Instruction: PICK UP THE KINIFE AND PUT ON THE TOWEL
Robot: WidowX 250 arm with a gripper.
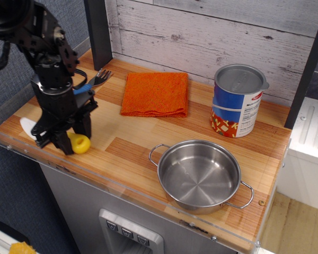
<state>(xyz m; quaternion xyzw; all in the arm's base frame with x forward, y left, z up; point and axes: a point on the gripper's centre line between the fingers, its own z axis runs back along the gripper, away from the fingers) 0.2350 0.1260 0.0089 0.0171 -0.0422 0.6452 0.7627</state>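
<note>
The knife lies on the wooden counter at the front left. Its yellow handle end shows beside my fingers and its white blade tip sticks out to the left. My gripper points down over the knife, with its black fingers closed around the handle. The knife rests on the counter. The orange towel lies flat and bare at the back, to the right of and behind my gripper.
A blue-handled fork lies behind my gripper, left of the towel. A steel pot stands at the front right. A blue lidded can stands at the back right. A clear lip runs along the counter's front edge.
</note>
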